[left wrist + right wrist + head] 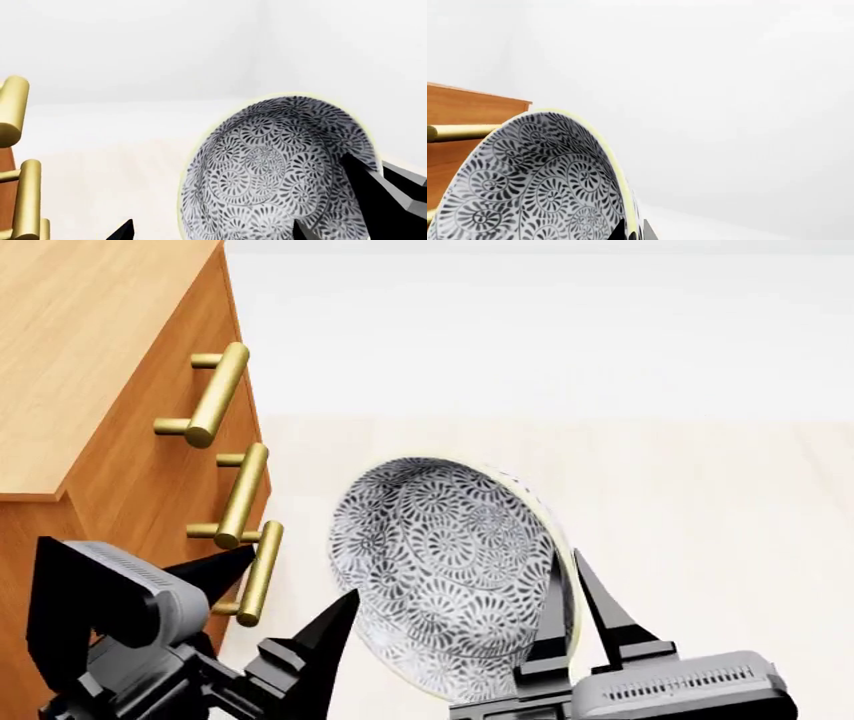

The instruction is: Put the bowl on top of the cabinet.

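Both grippers fill the near edge of the head view, dark and angular, one low on each side. Between them sits the bowl (pixel 447 580), tipped steeply on its side so its patterned hollow faces toward the cabinet (pixel 94 360). It is off the floor (pixel 694 500), carried in the air beside the cabinet's front, and it is lower than the wooden top.

On the robot's right, the right gripper (pixel 577 612) pinches the bowl's pale rim: one black finger (pixel 547 625) lies inside against the grey-black flowers, the other (pixel 607 615) stands outside the wall. The right wrist view shows that same rim running into the dark jaws at the picture's lower edge, with the bowl (pixel 534 185) filling much of the frame and the cabinet (pixel 467 107) behind it.

The left gripper (pixel 287 595) is spread wide and grasps nothing. One finger (pixel 220 570) points at the lowest of the three brass handles (pixel 238 495); the other (pixel 327 625) comes close to the bowl's lower outer side, though I cannot tell whether it touches. From the left wrist camera the bowl (pixel 267 170) shows its full patterned interior, with the handles (pixel 23 180) off at the picture's edge.
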You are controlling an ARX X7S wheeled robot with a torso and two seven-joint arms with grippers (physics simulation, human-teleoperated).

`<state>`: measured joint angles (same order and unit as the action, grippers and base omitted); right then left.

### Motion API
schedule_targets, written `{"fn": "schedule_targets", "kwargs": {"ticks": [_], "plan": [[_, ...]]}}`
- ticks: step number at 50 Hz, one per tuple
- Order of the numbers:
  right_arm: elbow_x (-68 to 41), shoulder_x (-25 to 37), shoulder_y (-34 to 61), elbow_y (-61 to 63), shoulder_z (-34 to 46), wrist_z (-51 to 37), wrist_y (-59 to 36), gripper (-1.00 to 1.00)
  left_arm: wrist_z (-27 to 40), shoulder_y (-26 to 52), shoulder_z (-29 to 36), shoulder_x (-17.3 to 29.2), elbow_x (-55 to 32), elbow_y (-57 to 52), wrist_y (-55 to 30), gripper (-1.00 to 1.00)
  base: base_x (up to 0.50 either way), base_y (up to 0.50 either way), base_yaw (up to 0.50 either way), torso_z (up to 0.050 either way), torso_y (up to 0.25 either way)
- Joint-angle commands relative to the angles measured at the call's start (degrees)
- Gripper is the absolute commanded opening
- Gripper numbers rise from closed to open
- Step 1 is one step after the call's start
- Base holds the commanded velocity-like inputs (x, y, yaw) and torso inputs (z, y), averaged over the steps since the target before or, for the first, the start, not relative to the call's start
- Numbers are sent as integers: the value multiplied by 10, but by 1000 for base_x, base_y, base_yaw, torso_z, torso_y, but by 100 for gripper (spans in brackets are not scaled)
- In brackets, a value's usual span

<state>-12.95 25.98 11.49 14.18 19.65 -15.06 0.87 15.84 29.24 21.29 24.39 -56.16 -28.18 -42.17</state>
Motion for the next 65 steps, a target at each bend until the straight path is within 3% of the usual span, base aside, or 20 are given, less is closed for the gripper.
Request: {"fn": "schedule_targets", "kwargs": {"ticks": [1,65], "plan": [[12,12,-23,45,-1,-5,9,-100,-5,12,9,-5,15,29,3,100,0,0,0,0,0],[43,34,-81,91,14,-13,61,-100,-44,2,32,-8,50,101,48,100,0,0,0,0,0]]}}
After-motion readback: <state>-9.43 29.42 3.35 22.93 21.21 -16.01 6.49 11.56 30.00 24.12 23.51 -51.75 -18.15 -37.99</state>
